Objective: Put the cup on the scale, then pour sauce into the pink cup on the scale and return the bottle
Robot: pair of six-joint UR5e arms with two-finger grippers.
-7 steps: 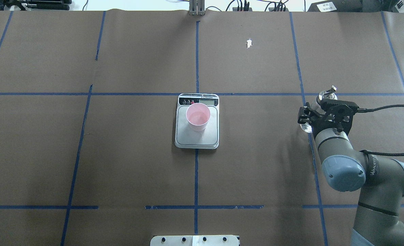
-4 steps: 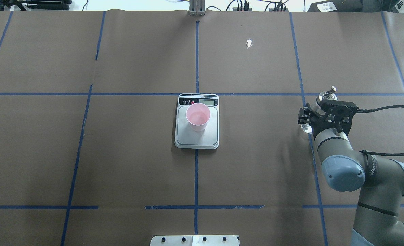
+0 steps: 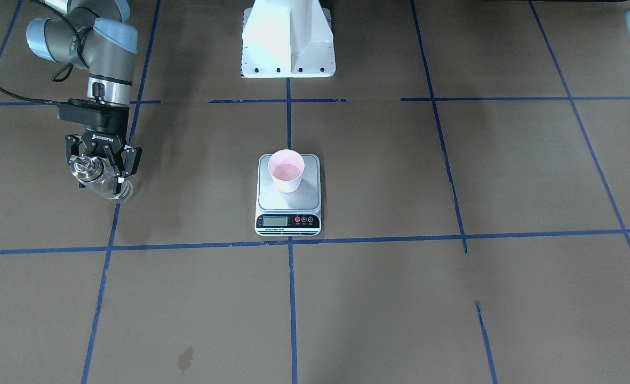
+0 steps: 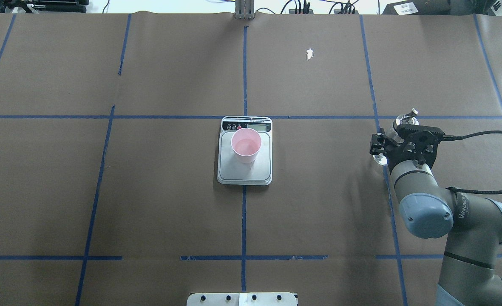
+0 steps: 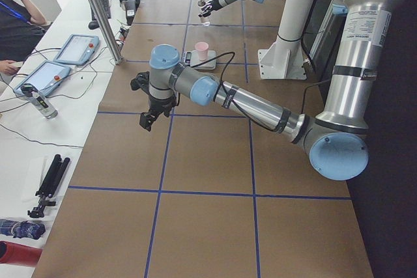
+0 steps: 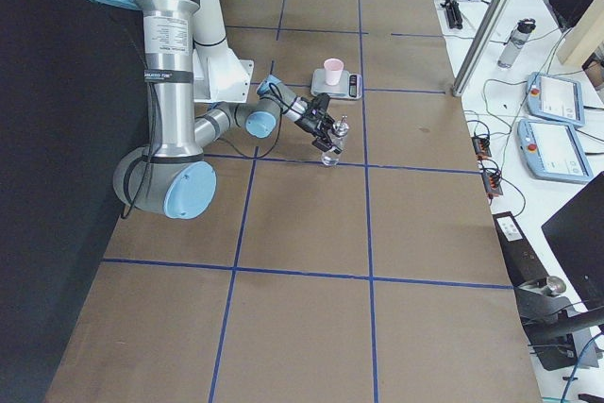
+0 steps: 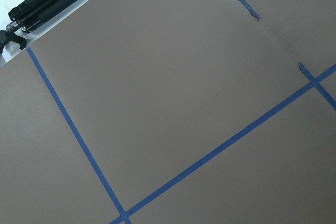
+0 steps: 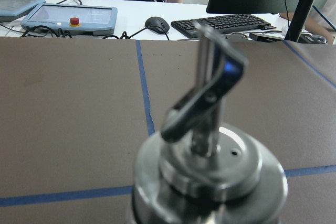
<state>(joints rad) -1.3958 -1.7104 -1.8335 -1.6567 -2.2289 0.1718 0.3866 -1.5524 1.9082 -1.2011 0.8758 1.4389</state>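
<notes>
The pink cup stands upright on the silver scale at the table's middle; both also show in the front view, cup on scale. My right gripper is shut on the clear glass bottle, slightly tilted, far to the right of the scale. Its silver cap and spout fill the right wrist view. I cannot tell whether its base touches the table. The sauce in it is too clear to make out. My left gripper hangs high above the table's left side, its jaws open.
The white robot base stands at the near table edge. Blue tape lines cross the brown paper. A white tear marks the far paper. Operators' desks with tablets, a mouse and a keyboard lie past the far edge.
My right gripper with the bottle has not moved. The cup and scale have not moved.
</notes>
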